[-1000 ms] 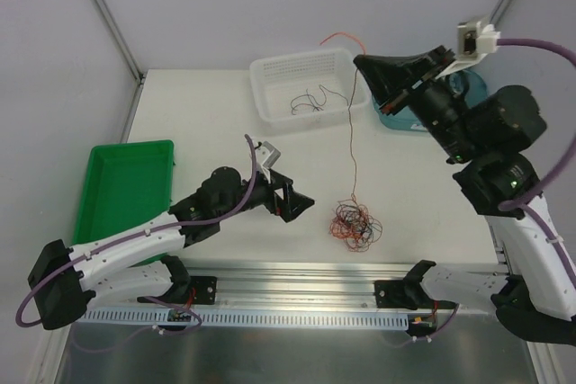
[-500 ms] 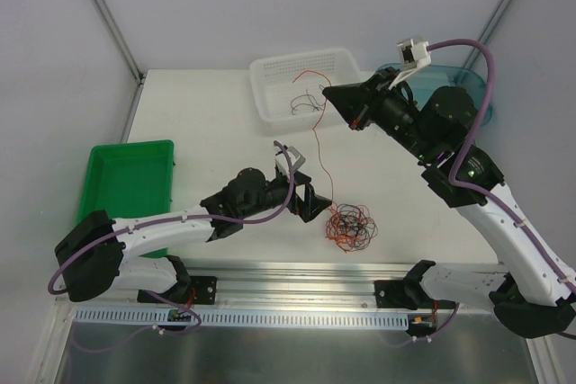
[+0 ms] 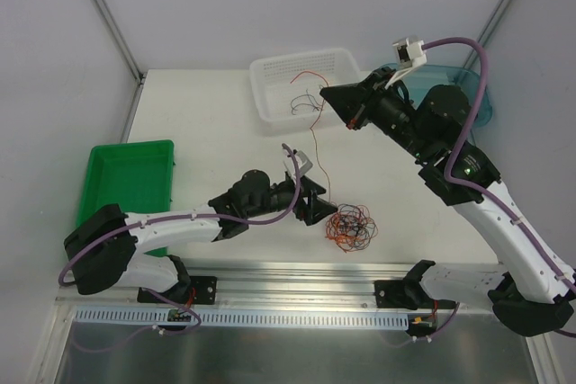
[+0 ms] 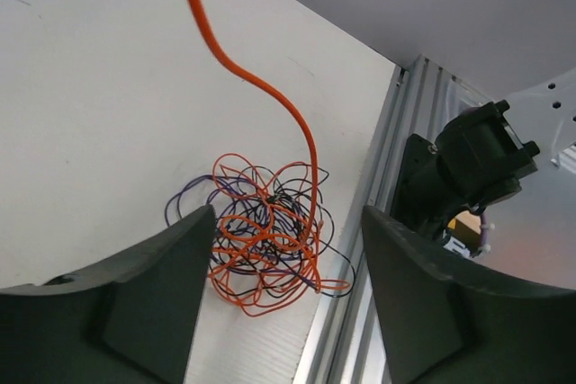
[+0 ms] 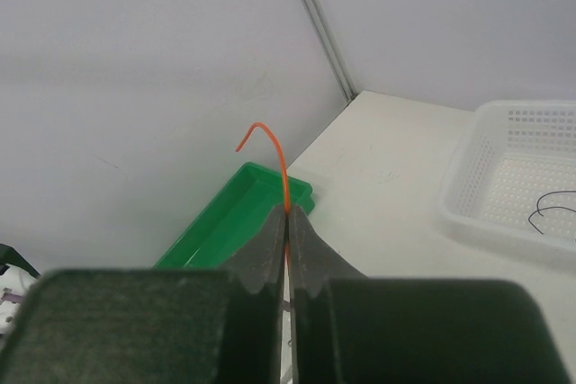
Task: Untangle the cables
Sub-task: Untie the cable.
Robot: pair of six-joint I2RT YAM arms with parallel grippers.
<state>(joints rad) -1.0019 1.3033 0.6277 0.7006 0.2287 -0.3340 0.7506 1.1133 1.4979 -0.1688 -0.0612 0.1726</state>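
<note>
The cables [image 3: 353, 225] lie as a small orange, black and purple tangle near the table's front edge. One orange cable [image 3: 314, 143] rises from it to my right gripper [image 3: 326, 93], which is shut on it above the table beside the basket. In the right wrist view the right gripper [image 5: 288, 215] pinches this orange cable [image 5: 281, 155], and its free end curls above the tips. My left gripper [image 3: 321, 206] is low, just left of the tangle, and open. The left wrist view shows the left gripper [image 4: 286, 222] with wide jaws framing the tangle [image 4: 265, 245], nothing gripped.
A white basket [image 3: 297, 57] at the back holds a few loose thin cables [image 3: 306, 103]. A green tray [image 3: 126, 188] sits at the left, a teal bowl [image 3: 481, 101] behind the right arm. An aluminium rail [image 3: 297, 274] runs along the front edge, close to the tangle.
My left gripper slid right to the tangle and its jaws narrowed a little. My right arm swung down and left with the orange cable, then held almost still.
</note>
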